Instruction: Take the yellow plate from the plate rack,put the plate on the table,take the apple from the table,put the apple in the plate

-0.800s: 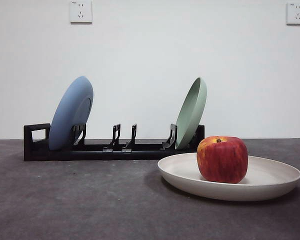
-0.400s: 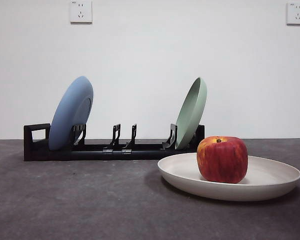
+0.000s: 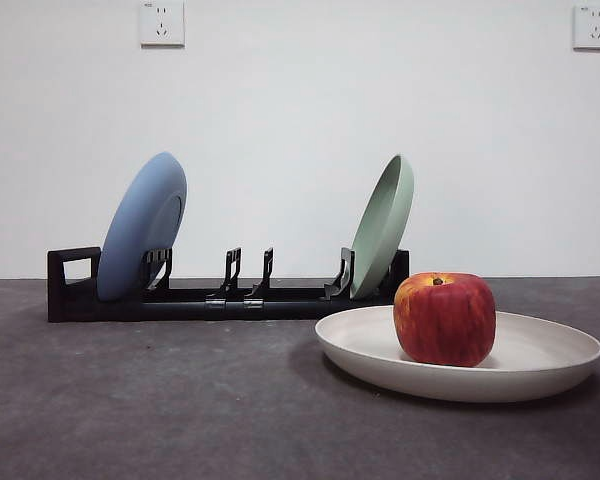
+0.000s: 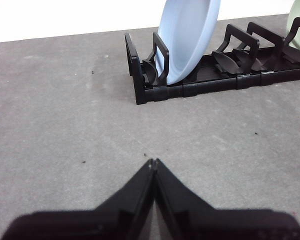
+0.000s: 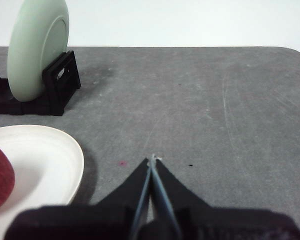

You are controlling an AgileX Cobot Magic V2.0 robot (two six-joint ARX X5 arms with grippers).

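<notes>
The cream yellow plate (image 3: 540,355) lies flat on the dark grey table (image 3: 160,400) at the front right. The red apple (image 3: 445,318) sits upright in it, left of the plate's middle. The plate (image 5: 45,165) and the apple's edge (image 5: 0,182) also show in the right wrist view. The black plate rack (image 3: 225,295) stands behind, with its middle slots empty. My left gripper (image 4: 153,162) is shut and empty, over bare table short of the rack's handle end (image 4: 140,75). My right gripper (image 5: 152,159) is shut and empty, beside the plate. Neither gripper shows in the front view.
A blue plate (image 3: 142,225) leans in the rack's left slot and a pale green plate (image 3: 383,225) in its right slot. A white wall with two sockets stands behind the table.
</notes>
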